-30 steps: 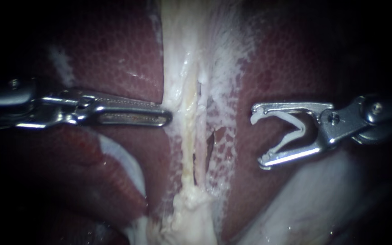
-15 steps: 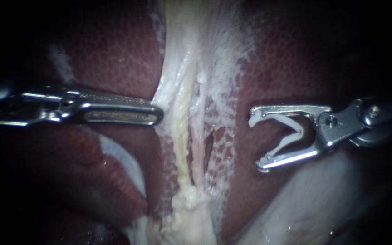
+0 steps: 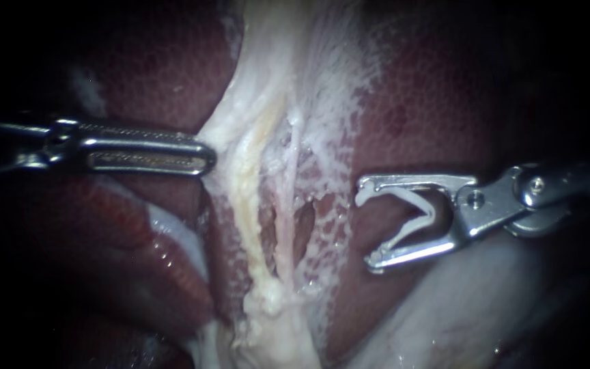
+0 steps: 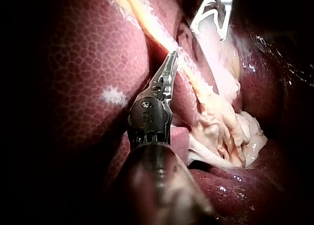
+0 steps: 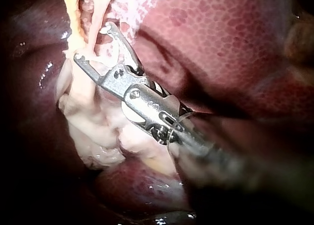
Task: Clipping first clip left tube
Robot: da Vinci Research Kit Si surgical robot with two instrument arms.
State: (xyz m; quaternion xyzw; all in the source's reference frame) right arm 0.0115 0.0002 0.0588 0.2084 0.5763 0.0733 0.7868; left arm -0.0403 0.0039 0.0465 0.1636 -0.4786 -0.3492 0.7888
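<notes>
At the left edge of the pale tissue [image 3: 240, 126], my left instrument [image 3: 204, 156] has its jaws clamped together on a fold of that tissue, which is stretched taut toward the left. My right instrument [image 3: 365, 227] holds its jaws wide apart, each against one leg of an open white clip [image 3: 411, 230]. The clip is to the right of the yellowish left tube [image 3: 244, 195] and clear of it. How deep the fold sits in my left jaws is hidden, and both shafts fade into darkness. Wet, mottled red liver [image 3: 438, 102] lies on either side.
</notes>
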